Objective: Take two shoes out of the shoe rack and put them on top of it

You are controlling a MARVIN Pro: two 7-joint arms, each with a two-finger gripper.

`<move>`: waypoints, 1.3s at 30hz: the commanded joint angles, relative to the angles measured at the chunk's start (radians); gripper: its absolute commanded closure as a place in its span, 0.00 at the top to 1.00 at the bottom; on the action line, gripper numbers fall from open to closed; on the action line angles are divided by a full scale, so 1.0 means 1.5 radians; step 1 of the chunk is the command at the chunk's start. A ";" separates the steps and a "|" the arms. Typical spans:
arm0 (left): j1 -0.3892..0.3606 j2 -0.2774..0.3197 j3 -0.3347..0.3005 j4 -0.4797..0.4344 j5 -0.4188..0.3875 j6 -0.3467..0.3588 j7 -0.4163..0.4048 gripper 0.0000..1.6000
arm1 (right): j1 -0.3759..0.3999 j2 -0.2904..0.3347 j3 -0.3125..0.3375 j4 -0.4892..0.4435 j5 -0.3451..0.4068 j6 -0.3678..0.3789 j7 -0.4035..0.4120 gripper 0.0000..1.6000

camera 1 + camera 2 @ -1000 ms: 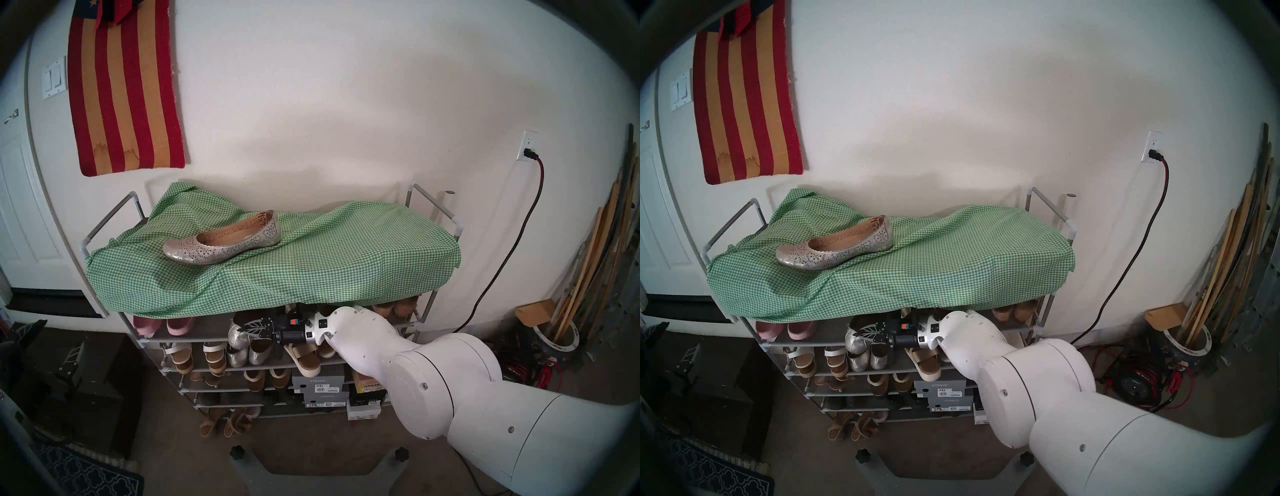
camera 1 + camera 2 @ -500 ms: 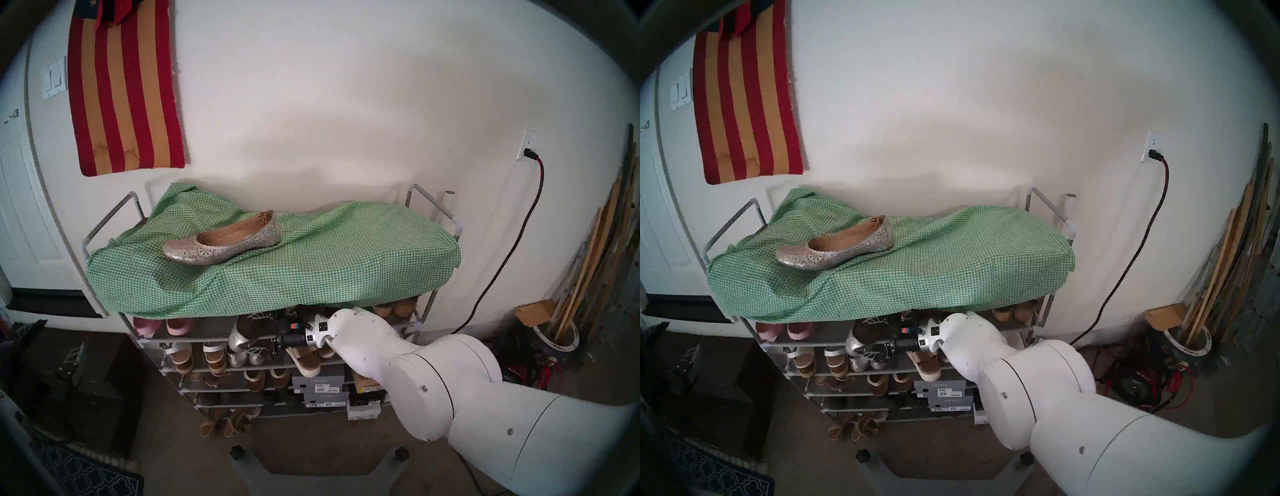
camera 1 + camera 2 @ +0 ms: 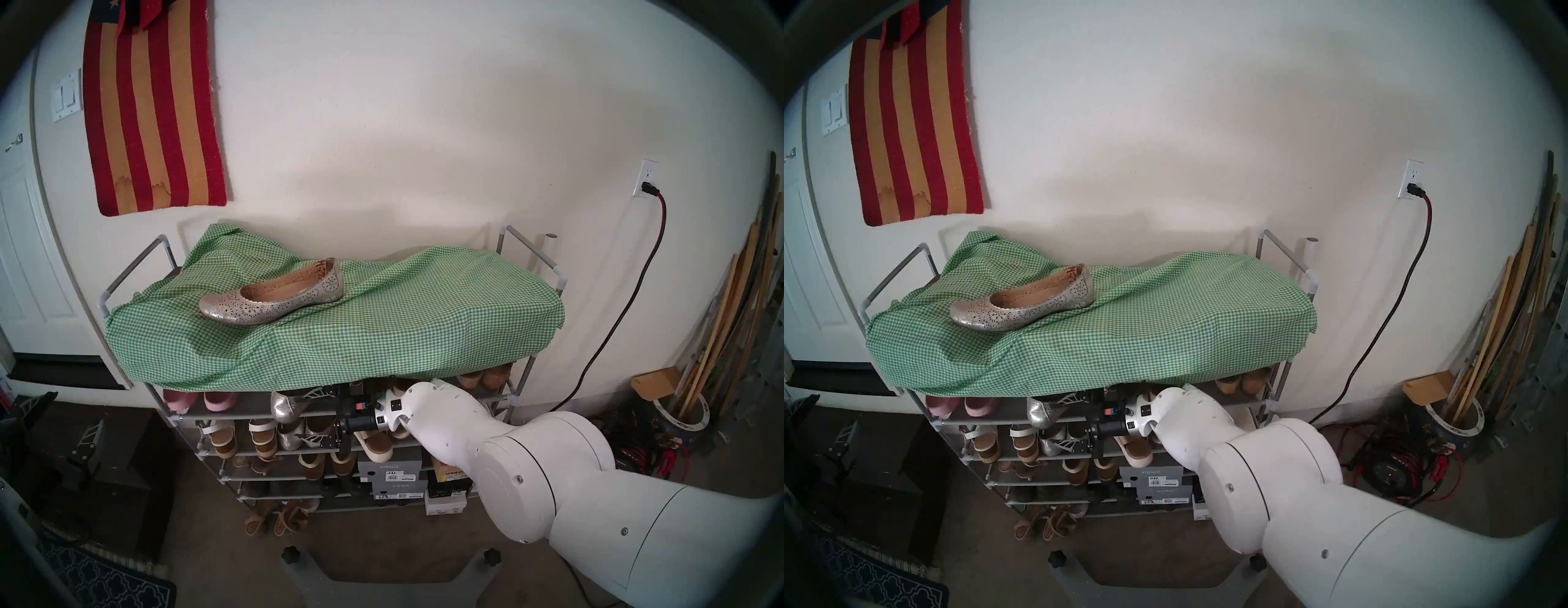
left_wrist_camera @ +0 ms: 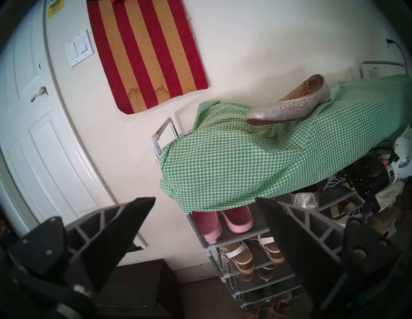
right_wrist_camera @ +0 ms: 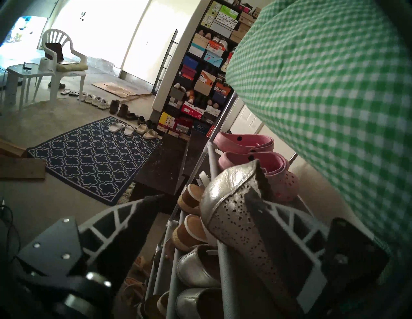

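One perforated silver-gold shoe point(image 3: 271, 297) lies on its sole on the green gingham cloth point(image 3: 382, 331) covering the top of the shoe rack point(image 3: 135, 263). The second shoe point(image 3: 288, 405) point(image 5: 234, 211) sits on the shelf just under the cloth, its heel sticking out over the front tube. My right gripper point(image 3: 315, 416) point(image 5: 201, 196) is open around that heel, one finger above and one below. The upper finger point(image 5: 267, 222) rests against the shoe's side. My left gripper point(image 4: 205, 198) hangs open and empty to the left of the rack.
Pink clogs point(image 3: 199, 399) share the shelf with the second shoe. Plain silver flats point(image 3: 292, 437) and sandals fill the shelf below, and shoe boxes point(image 3: 390, 471) are stacked lower right. A dark bench point(image 3: 119, 479) stands left of the rack. A power cord point(image 3: 615, 318) hangs on the right.
My right gripper has gone from shut on the second shoe's heel to open. The shoe has shifted a little to the left and now rests on the shelf. The left arm has not moved.
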 commanded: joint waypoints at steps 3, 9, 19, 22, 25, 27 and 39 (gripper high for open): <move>0.000 -0.003 0.001 -0.004 -0.001 0.000 0.000 1.00 | 0.015 -0.005 0.000 -0.002 0.005 0.001 0.065 1.00; 0.000 -0.005 0.001 -0.004 -0.001 0.000 0.000 1.00 | 0.031 -0.012 0.002 -0.002 0.010 0.001 0.069 1.00; -0.001 -0.010 0.000 -0.004 0.000 0.000 -0.001 1.00 | 0.050 -0.027 -0.005 -0.002 0.015 0.001 0.074 1.00; -0.001 -0.011 0.000 -0.004 0.000 0.000 -0.001 1.00 | 0.047 -0.032 -0.011 -0.002 0.012 0.006 0.073 1.00; -0.002 -0.012 0.000 -0.004 0.000 0.000 -0.001 1.00 | 0.040 -0.037 -0.019 -0.002 0.009 0.009 0.069 1.00; -0.002 -0.012 -0.001 -0.004 0.000 0.000 -0.001 1.00 | 0.033 -0.039 -0.022 -0.002 0.008 0.012 0.071 1.00; -0.004 -0.013 -0.001 -0.004 0.001 -0.001 -0.002 1.00 | 0.010 -0.045 -0.042 -0.002 0.003 0.035 0.090 1.00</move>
